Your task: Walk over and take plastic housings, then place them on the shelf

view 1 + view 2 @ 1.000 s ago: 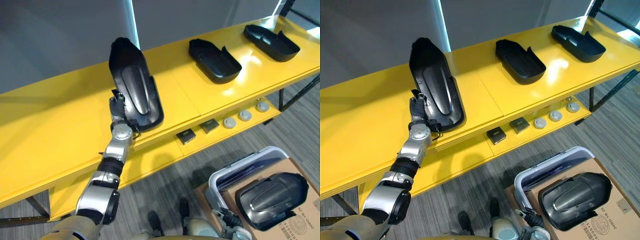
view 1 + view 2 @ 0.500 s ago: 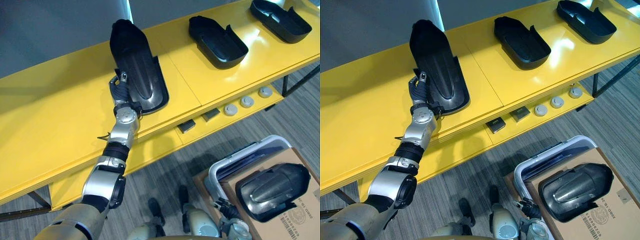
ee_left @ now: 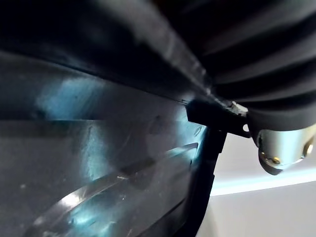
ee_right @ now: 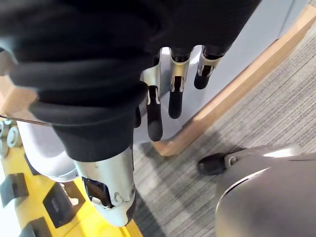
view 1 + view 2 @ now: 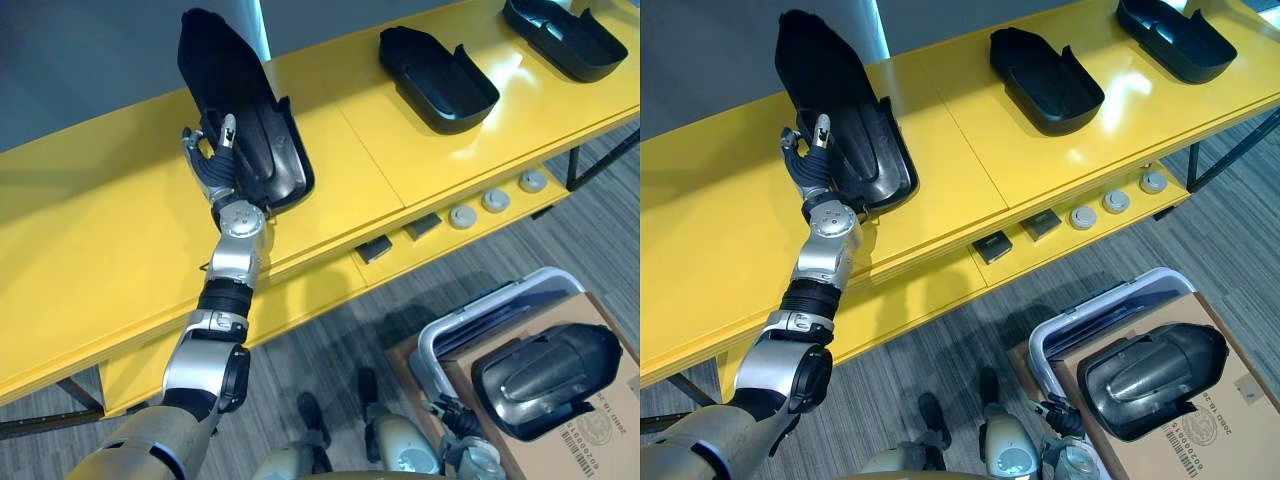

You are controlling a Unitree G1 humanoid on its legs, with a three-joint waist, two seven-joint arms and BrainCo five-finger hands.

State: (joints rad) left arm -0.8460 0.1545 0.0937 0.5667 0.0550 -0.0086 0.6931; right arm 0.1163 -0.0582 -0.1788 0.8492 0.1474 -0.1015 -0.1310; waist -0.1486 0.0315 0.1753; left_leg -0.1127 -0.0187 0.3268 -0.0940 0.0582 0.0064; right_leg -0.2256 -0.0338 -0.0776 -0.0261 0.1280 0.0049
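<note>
A long black plastic housing [image 5: 250, 120] is tilted over the top board of the yellow shelf [image 5: 100, 250], its far end raised in front of the grey wall. My left hand [image 5: 210, 160] rests against its left edge near the front end, open, fingers straight and spread. The left wrist view shows the housing's glossy surface [image 3: 98, 148] from very close. Two more black housings [image 5: 438, 78] [image 5: 560, 35] lie further right on the same board. Another housing [image 5: 545, 380] sits on a cardboard box [image 5: 600, 440] on the floor. My right hand [image 4: 170, 94] hangs open by my side with straight fingers.
A grey bin [image 5: 470, 335] stands beside the cardboard box at the lower right. The shelf's lower board carries small black blocks [image 5: 372, 250] and round discs [image 5: 495, 200]. A grey wall [image 5: 100, 60] runs behind the shelf.
My left hand's fingers have uncurled from the housing's near end and now lie straight along its left edge. The housing has moved left and further back over the shelf.
</note>
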